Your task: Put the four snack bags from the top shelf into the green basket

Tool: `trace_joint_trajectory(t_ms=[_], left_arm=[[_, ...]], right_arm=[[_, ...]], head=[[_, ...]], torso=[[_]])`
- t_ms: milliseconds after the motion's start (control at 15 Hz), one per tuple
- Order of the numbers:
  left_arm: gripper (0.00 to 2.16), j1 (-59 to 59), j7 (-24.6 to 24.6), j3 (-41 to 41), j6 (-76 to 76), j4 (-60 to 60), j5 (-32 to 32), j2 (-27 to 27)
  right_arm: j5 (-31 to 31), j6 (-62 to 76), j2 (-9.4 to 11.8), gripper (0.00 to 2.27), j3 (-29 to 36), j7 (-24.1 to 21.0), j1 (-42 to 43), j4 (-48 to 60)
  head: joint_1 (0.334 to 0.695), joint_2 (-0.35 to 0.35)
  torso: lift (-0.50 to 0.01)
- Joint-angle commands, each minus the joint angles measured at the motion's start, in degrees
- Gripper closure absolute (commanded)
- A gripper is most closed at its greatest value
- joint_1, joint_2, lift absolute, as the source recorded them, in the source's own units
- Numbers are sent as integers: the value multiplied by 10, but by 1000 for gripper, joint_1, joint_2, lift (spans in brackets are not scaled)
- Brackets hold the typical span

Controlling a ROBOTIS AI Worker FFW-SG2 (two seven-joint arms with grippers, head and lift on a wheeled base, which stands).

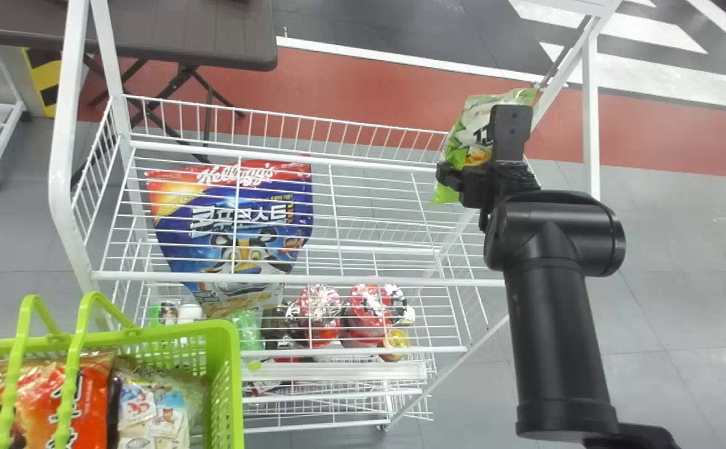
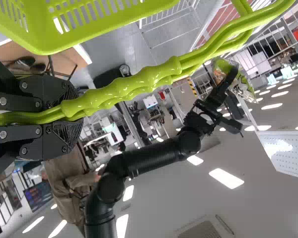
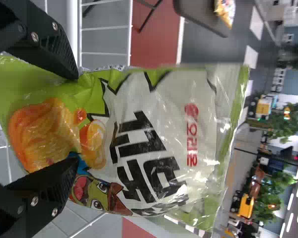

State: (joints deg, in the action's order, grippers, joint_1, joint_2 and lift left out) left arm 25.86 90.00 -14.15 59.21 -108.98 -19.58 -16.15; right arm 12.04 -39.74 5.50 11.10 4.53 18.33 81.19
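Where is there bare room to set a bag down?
The top shelf looks bare between the blue cereal bag and the shelf's right end. The green basket is crowded: a red bag sits beside a white one.

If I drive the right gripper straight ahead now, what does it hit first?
Past its snack bag, the right gripper seems free as far as the wrist view shows. But the bag hides the middle, and in the head view a white rack post looks close; depth is unclear.
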Motion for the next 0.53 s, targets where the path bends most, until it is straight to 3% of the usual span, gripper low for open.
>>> trace_joint_trajectory(t_ms=[0, 467], left_arm=[[2145, 2, 6, -2, 0, 0, 0, -1], [2145, 8, 6, -3, 0, -5, -1, -2]], right_arm=[[1, -7, -4, 2233, 0, -20, -5, 1], [-69, 2, -12, 2250, 9, -26, -78, 110]], head=[[695, -305], [695, -307]], torso=[[0], [0]])
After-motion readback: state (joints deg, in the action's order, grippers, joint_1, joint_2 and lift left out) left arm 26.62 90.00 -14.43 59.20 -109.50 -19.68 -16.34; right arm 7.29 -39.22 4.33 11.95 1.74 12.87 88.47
